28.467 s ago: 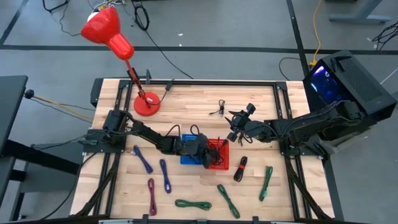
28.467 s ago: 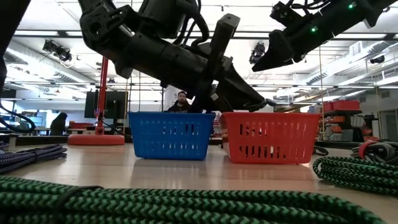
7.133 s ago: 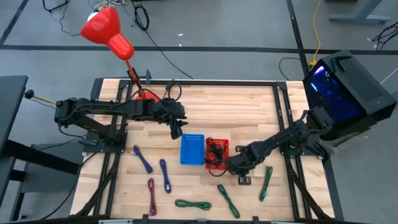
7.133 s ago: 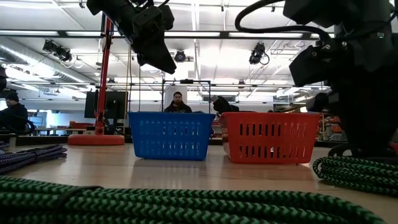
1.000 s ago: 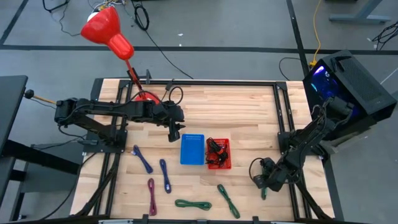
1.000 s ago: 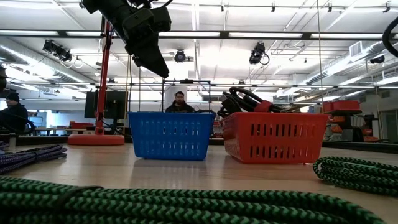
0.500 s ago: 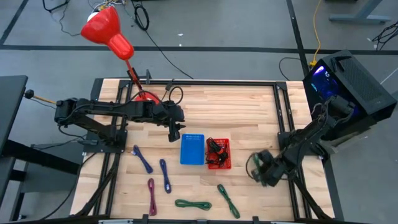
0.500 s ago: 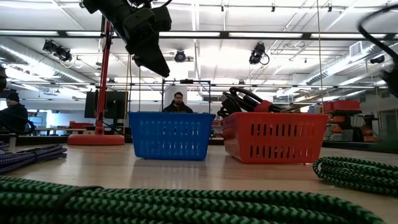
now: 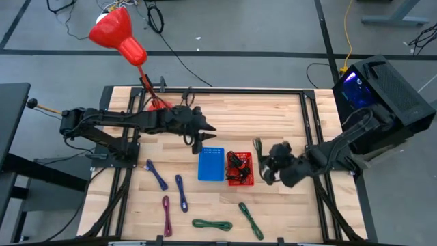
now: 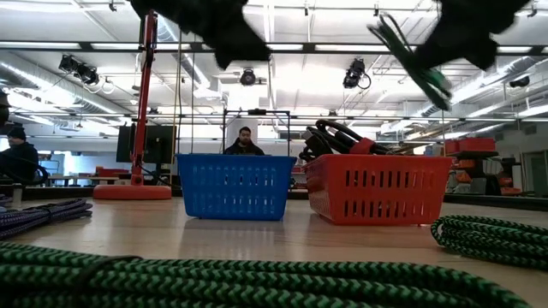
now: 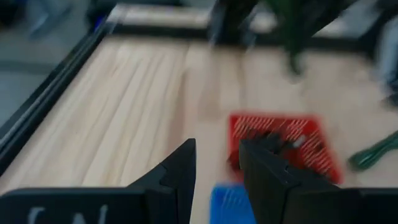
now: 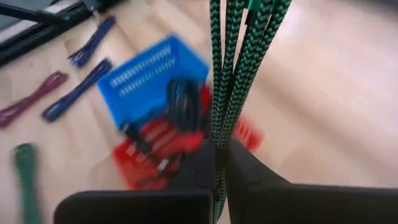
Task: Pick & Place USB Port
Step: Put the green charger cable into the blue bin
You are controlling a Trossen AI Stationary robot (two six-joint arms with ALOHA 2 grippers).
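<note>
green cable [image 12: 233,68] clamped in right gripper [image 12: 219,163]

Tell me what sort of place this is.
Most likely a robotics lab or workshop in a big open hall. A wooden table sits on a concrete floor, with exposed pipes and ceiling lights overhead, and people at desks with a monitor behind the baskets.

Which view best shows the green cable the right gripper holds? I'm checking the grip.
Right wrist view: the green cable runs straight between the shut fingers. High view shows only a loop by the right gripper; low view, a dangling end.
</note>
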